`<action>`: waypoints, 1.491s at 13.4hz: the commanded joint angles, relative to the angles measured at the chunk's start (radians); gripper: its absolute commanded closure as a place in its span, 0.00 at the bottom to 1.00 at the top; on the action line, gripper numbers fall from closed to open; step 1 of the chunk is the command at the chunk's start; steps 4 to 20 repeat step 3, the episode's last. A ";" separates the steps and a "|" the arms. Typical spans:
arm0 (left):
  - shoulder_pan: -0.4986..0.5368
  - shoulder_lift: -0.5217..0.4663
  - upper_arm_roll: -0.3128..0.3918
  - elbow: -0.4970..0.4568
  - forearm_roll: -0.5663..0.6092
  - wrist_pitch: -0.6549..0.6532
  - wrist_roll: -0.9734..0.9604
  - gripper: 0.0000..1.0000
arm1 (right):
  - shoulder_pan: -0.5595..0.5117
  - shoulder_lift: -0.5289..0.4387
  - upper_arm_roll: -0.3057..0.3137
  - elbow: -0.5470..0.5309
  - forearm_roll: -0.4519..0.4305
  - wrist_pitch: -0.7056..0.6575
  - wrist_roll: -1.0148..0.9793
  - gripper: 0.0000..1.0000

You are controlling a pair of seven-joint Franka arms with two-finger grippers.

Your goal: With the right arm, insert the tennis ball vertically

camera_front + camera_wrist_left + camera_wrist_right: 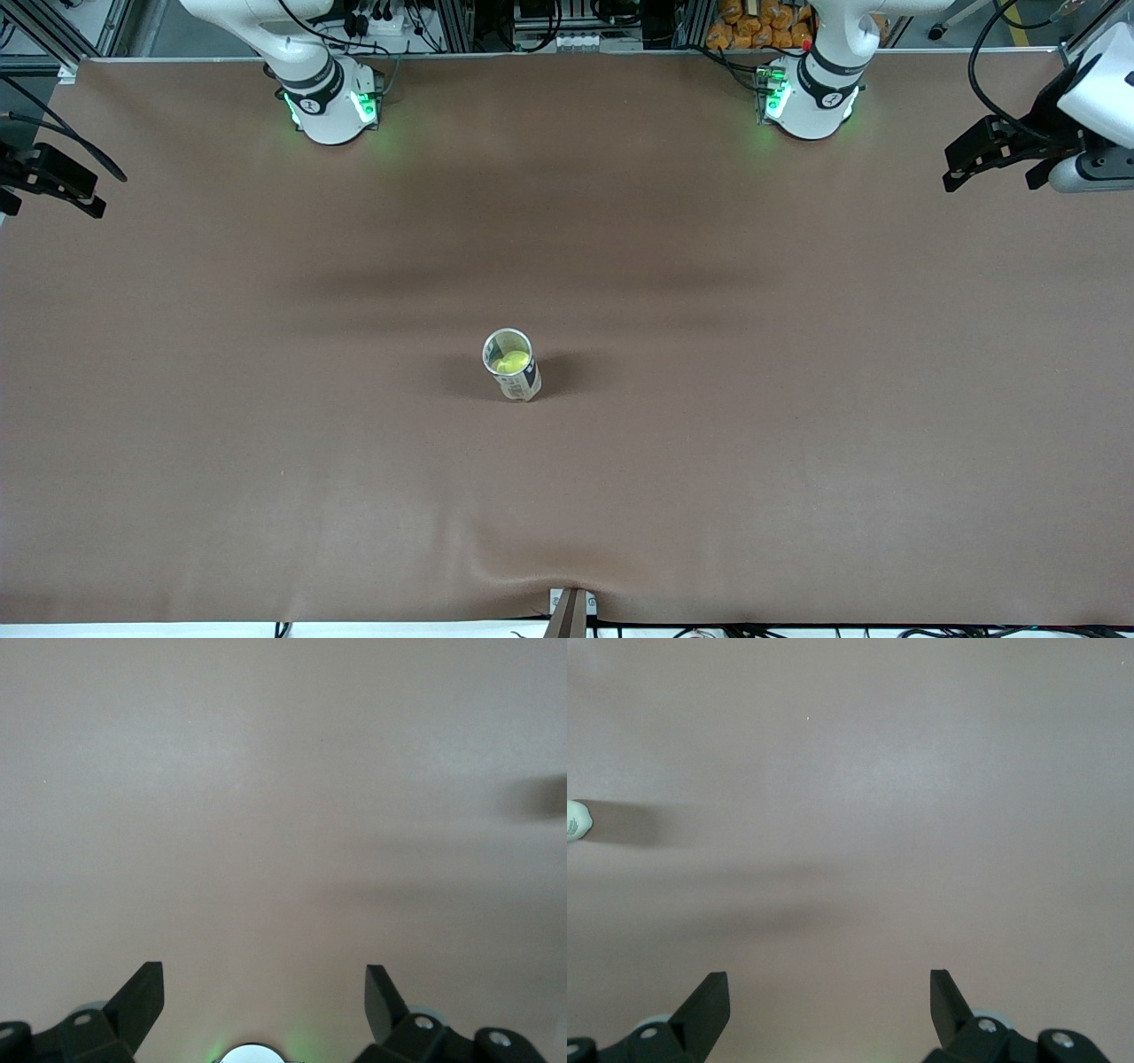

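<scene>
Yellow-green tennis ball [513,361] sits inside the upright can [512,365], mid-table on the brown mat [266,425].

Both pincers wait released, well apart from the can: the right gripper [830,1003] hangs over bare mat at its own end, fingers spread and empty, with the can's edge toward the table's middle; the left gripper [265,1003] hangs likewise spread over bare mat.

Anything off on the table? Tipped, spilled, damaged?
Nothing stands out. The can stands upright mid-table with the tennis ball inside. The brown cover has a small wrinkle at its near edge. Left gripper and right gripper are open, empty.
</scene>
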 commanded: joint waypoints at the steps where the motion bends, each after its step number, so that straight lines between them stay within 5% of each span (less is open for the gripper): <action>1: -0.001 0.022 0.004 0.027 0.006 -0.005 0.020 0.00 | -0.018 0.006 0.013 0.016 -0.004 -0.005 -0.007 0.00; 20: -0.001 0.024 0.004 0.027 0.003 -0.005 0.020 0.00 | -0.018 0.006 0.014 0.017 -0.003 -0.005 -0.007 0.00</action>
